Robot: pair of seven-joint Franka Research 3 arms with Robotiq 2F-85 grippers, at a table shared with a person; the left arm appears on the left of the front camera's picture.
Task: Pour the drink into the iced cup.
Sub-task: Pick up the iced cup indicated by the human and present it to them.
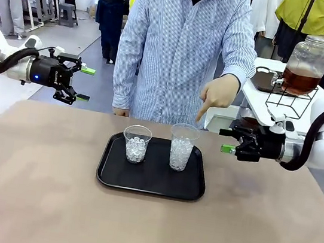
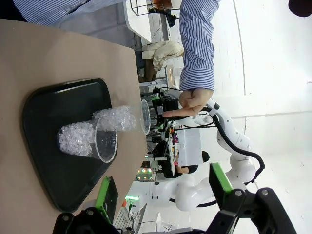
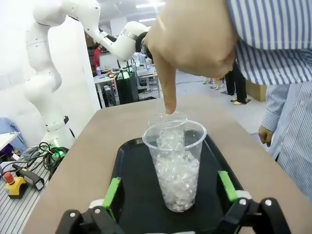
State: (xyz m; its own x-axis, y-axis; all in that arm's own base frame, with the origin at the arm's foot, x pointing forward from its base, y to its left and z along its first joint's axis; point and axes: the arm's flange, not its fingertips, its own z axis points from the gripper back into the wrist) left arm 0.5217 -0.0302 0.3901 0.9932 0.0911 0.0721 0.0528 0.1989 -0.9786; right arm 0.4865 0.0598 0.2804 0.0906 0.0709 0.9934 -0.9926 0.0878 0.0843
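Front view: the drink, an amber-brown liquid, sits in a lidded glass jar on a black wire stand. The stand is on a separate white tabletop beyond the far right corner of the brown tabletop, well apart from the cups. Near the middle of the brown tabletop, toward its far edge, a black tray carries two clear plastic cups of ice. A person at the far edge holds a hand with the forefinger aimed down just over the iced cup on the tray's right side. The other cup stands just beside it to the left. The right end effector hovers above the tabletop's right edge, near the pointed-out cup, its fingers spread and holding nothing. The left end effector hangs over the far left corner, likewise spread wide and empty. By the look of it, the job has not begun: neither cup shows any brown liquid and nothing is gripped. Fetching the drink and pouring it are all left to do.
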